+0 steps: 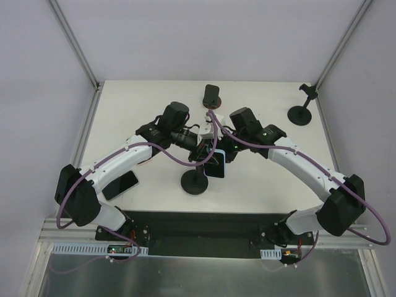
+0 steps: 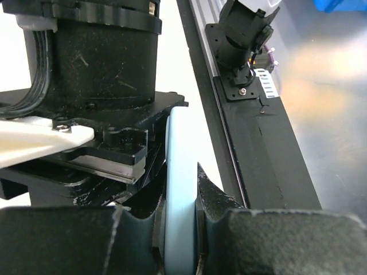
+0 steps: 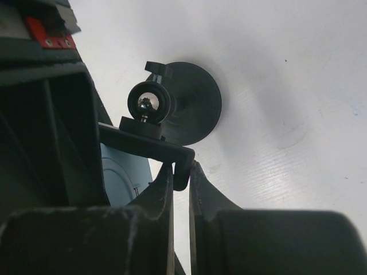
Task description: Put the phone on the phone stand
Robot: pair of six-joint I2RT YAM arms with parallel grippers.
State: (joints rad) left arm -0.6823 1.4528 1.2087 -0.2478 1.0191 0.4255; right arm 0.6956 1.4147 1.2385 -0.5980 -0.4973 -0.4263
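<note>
A phone in a light blue case [image 1: 218, 167] is held upright at the table's middle, right beside the black phone stand [image 1: 195, 183]. In the left wrist view the phone's pale edge [image 2: 178, 149] runs between my left gripper's [image 2: 180, 183] jaws, which are shut on it. In the right wrist view the stand's round base [image 3: 198, 103] and ball joint [image 3: 148, 102] lie below. My right gripper [image 3: 181, 172] is shut on the end of the stand's black clamp arm [image 3: 143, 143]. The blue phone [image 3: 123, 172] sits just behind that arm. Both grippers meet [image 1: 211, 154] above the stand.
A dark phone [image 1: 120, 184] lies flat on the table under the left arm. Another stand carrying a phone [image 1: 211, 96] is at the back centre, and an empty stand [image 1: 302, 111] at the back right. The black mounting plate [image 1: 204, 226] spans the near edge.
</note>
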